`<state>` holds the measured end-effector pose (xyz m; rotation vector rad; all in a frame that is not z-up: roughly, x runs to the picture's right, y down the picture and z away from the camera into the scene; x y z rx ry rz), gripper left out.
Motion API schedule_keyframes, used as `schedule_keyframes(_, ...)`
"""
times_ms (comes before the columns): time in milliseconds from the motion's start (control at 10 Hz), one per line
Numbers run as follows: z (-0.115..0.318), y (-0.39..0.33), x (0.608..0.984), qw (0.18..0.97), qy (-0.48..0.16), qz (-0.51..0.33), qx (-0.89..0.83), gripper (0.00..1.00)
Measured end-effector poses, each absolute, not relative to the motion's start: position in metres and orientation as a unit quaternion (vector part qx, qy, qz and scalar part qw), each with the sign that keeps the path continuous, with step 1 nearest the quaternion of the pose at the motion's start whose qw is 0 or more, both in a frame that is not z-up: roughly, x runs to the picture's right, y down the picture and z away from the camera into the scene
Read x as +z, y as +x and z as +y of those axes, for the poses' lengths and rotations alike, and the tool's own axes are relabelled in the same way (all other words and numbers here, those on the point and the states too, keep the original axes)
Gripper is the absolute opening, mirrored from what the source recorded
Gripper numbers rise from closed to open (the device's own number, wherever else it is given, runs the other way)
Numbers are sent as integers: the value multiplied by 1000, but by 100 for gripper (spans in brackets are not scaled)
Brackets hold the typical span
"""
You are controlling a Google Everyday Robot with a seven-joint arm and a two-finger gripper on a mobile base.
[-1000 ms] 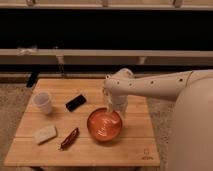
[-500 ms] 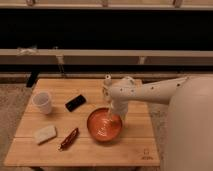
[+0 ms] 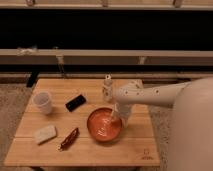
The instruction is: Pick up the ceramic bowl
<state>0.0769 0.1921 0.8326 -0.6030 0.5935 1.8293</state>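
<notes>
The ceramic bowl (image 3: pixel 103 125) is round, shallow and glossy orange-red with a paler streaky inside. It sits on the wooden table (image 3: pixel 135 145) right of centre, near the front. My gripper (image 3: pixel 119 117) reaches down from the white arm (image 3: pixel 150 95) over the bowl's right rim, touching or just above it.
A white cup (image 3: pixel 43 102) stands at the table's left. A black flat object (image 3: pixel 75 102) lies behind the bowl to the left, and a small bottle (image 3: pixel 107 88) stands behind it. A pale sponge-like block (image 3: pixel 45 134) and a dark red packet (image 3: pixel 68 138) lie front left.
The arm has dropped lower and the gripper has come down onto the bowl's right rim. The bowl and the other objects have stayed in place.
</notes>
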Motion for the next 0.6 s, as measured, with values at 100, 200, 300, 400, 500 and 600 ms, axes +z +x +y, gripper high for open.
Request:
schedule_keyframes(100,195,73,836,531,-267,246,766,59)
schedule_keyframes(200,197,71,837,530,-275,245,764,51)
schedule_keyframes(300,200,71,838,529,-283,245,762,43)
schedule_keyframes(400,202,70,837,527,-292,243,760,33)
schedule_keyframes(500,200,69,832,523,-301,236,762,22)
schedule_keyframes(600,196,69,823,517,-308,226,766,11)
